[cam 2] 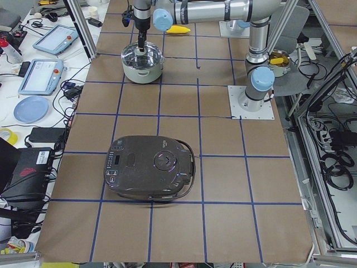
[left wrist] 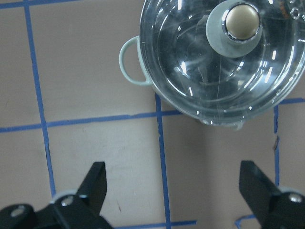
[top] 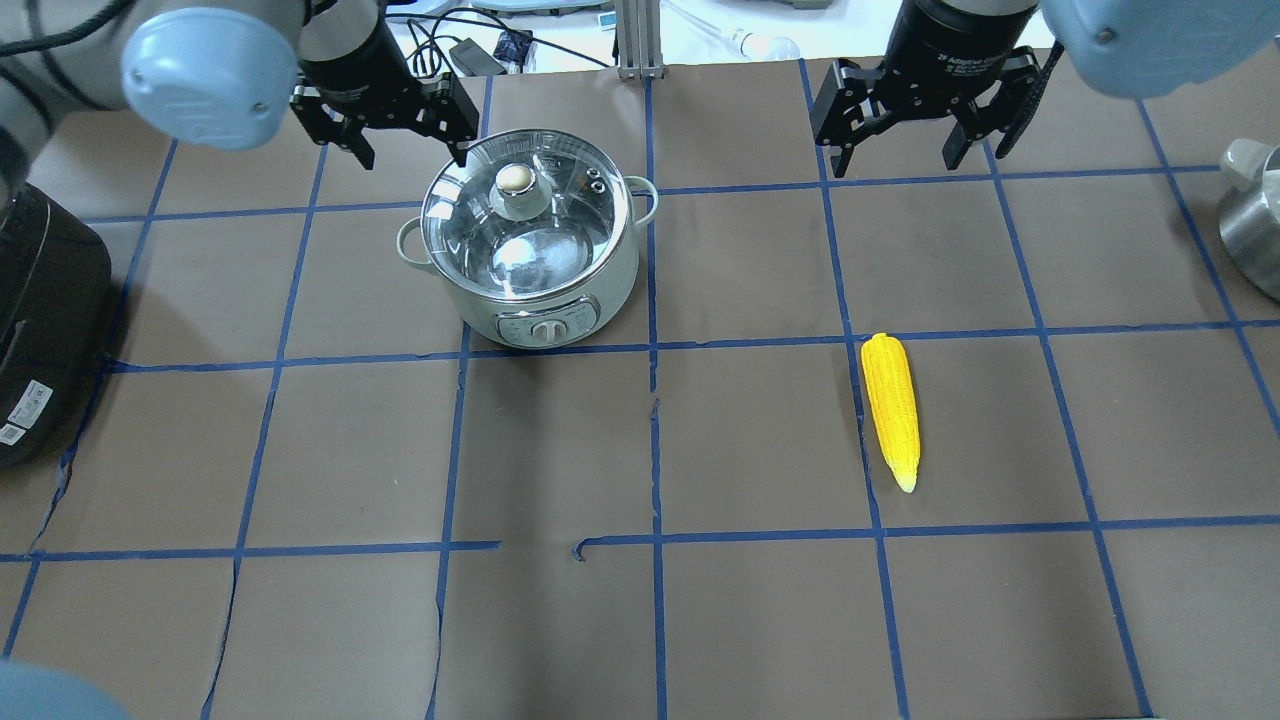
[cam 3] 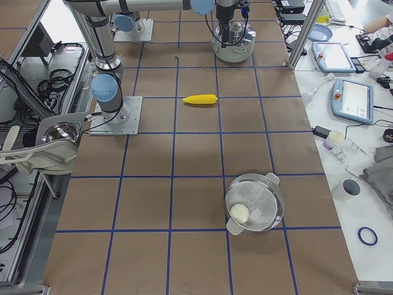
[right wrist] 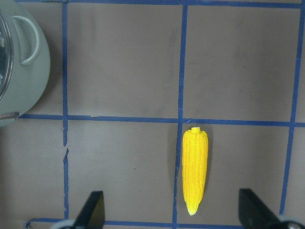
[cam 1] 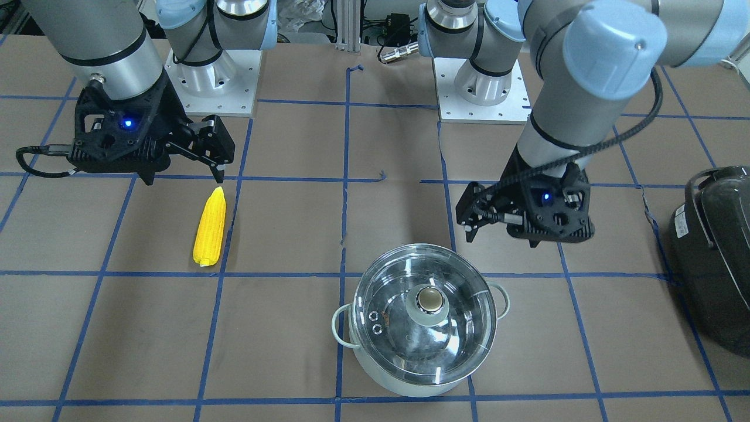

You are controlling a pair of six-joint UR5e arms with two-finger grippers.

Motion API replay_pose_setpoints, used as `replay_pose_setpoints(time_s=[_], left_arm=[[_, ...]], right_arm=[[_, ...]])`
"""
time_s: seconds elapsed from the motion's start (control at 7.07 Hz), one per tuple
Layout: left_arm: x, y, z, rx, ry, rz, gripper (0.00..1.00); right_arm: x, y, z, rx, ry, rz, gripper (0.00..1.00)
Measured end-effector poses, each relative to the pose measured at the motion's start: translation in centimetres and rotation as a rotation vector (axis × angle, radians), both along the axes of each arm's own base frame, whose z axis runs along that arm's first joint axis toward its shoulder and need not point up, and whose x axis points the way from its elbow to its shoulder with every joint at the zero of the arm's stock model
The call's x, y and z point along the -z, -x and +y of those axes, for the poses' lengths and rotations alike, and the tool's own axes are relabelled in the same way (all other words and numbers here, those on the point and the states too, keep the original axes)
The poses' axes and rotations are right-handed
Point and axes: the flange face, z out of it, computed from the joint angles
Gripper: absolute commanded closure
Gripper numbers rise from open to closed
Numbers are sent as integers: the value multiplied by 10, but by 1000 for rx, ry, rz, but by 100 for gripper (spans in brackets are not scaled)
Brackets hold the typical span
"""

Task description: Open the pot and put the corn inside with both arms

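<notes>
The mint-green pot stands at the far left-centre with its glass lid on and the knob upright. My left gripper is open and empty, hovering just beside the pot; the left wrist view shows the lid ahead of its fingertips. The yellow corn lies flat on the right half of the table. My right gripper is open and empty, high above the cob; the corn lies between its fingers in the right wrist view.
A dark grey-black appliance sits at the table's left edge. A second steel pot without a lid stands near the right end. Both arm bases are bolted at the robot's side of the table.
</notes>
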Motion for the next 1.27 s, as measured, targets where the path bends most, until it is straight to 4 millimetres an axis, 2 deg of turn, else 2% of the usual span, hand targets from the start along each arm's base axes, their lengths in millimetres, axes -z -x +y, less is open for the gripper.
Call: replay_pose_setpoints(time_s=[0.14, 0.42, 0.57, 0.85, 1.13, 1.27], left_arm=[[20, 21, -23, -9, -15, 2, 16], [58, 42, -42, 2, -53, 0, 15], [68, 46, -44, 4, -67, 2, 15], [73, 49, -43, 4, -79, 7, 15], [67, 55, -39, -4, -75, 11, 15], [66, 63, -36, -4, -75, 7, 26]], right_arm=[[0, 0, 0, 0, 0, 0, 0], [1, 0, 0, 0, -2, 1, 0], [1, 0, 0, -1, -4, 2, 0], [2, 0, 0, 0, -5, 2, 0], [2, 0, 0, 0, -6, 2, 0], [2, 0, 0, 0, -6, 2, 0]])
